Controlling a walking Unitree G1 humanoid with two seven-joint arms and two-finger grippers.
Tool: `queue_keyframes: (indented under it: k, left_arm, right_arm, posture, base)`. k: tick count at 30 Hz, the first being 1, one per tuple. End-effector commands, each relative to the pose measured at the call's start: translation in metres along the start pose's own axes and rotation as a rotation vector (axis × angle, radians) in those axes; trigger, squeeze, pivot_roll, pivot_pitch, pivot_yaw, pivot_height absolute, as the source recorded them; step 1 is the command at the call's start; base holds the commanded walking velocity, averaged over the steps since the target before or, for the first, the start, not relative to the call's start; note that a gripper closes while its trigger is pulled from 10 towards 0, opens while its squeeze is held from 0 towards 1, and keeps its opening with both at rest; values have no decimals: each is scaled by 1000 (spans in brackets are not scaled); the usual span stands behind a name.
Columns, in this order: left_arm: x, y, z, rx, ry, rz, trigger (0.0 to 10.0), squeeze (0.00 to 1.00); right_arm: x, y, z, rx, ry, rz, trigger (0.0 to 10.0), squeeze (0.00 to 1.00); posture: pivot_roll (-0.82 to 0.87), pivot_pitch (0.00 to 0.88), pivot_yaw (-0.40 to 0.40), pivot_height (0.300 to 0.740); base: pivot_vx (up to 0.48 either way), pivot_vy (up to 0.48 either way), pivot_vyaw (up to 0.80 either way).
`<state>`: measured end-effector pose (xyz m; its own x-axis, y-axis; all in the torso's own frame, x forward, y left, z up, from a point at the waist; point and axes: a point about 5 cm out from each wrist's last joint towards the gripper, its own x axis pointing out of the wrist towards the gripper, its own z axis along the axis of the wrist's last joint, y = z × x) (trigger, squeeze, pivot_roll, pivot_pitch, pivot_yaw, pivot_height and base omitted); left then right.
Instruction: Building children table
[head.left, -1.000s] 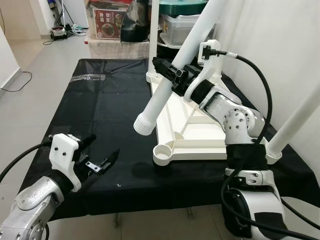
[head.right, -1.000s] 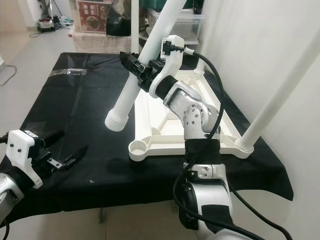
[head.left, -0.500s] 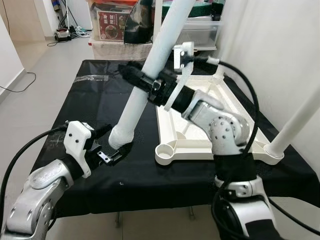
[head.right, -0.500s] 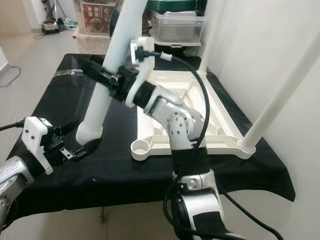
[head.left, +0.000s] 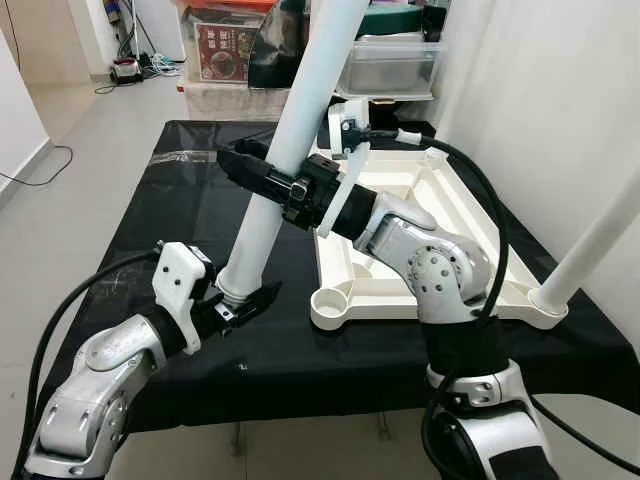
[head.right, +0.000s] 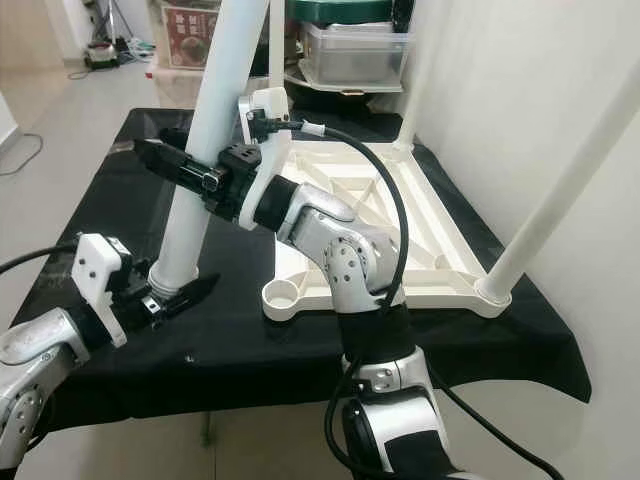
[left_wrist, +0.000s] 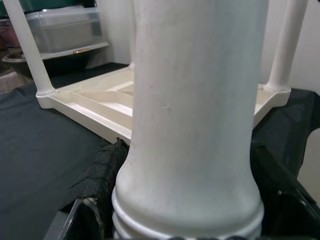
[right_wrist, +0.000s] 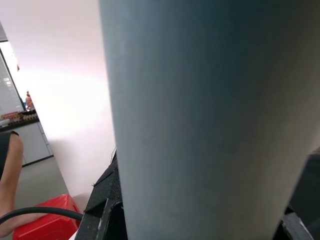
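My right gripper (head.left: 243, 166) is shut on a long white table leg (head.left: 300, 120) at about mid-length and holds it steeply tilted over the black cloth. The leg's ribbed lower end (head.left: 236, 283) hangs well above the cloth. My left gripper (head.left: 240, 298) is open, with one black finger on each side of that end; in the left wrist view the leg (left_wrist: 195, 125) stands between the fingers (left_wrist: 97, 180). The upturned white tabletop (head.left: 400, 290) lies to the right, with an empty corner socket (head.left: 330, 300) near the leg's end. A fitted leg (head.left: 590, 250) rises at its front right corner.
The black cloth covers a work table (head.left: 150, 220), whose front edge runs just beyond my left arm. Storage boxes (head.left: 390, 65) and a red box (head.left: 215, 45) stand behind it. A white wall (head.left: 560, 100) lies close on the right, bare floor (head.left: 60, 130) on the left.
The right gripper has swung the leg more upright and brought its lower end down and left. The left gripper has moved across so that its fingers flank that end.
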<state>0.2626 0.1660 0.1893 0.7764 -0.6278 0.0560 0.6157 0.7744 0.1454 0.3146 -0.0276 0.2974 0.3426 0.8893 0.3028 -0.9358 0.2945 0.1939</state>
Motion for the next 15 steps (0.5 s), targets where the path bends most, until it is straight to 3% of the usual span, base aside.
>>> queue_keyframes:
  k: [1, 7, 8, 9, 10, 15]
  left_arm:
    - [-2, 1, -5, 1, 23, 0, 0, 0]
    - [-4, -2, -11, 7, 70, -7, 0, 0]
    - [-4, -3, -12, 7, 78, -9, 1529, 0]
    - [-4, -3, -12, 7, 78, -9, 1529, 0]
    - [-3, -3, -12, 6, 83, -15, 10000, 0]
    - [-5, -10, -3, -45, 33, -78, 10000, 0]
  right_arm:
    - [1, 4, 0, -14, -2, 17, 10000, 0]
    - [1, 1, 3, -23, -7, 5, 10000, 0]
    - [2, 1, 4, -18, -12, 0, 10000, 1000]
    - [2, 1, 4, -18, -12, 0, 10000, 1000]
    - [2, 0, 4, -9, -18, -4, 10000, 1000]
    - [0, 0, 6, -29, -36, 24, 10000, 1000]
  posture:
    - [51, 0, -38, 740]
    - [54, 0, -41, 740]
    - [54, 0, -40, 740]
    - [54, 0, -40, 740]
    - [54, 0, -40, 740]
    - [54, 0, -42, 740]
  base:
    - [0, 0, 0]
    - [0, 0, 0]
    - [0, 0, 0]
    - [0, 0, 0]
    - [0, 0, 0]
    - [0, 0, 0]
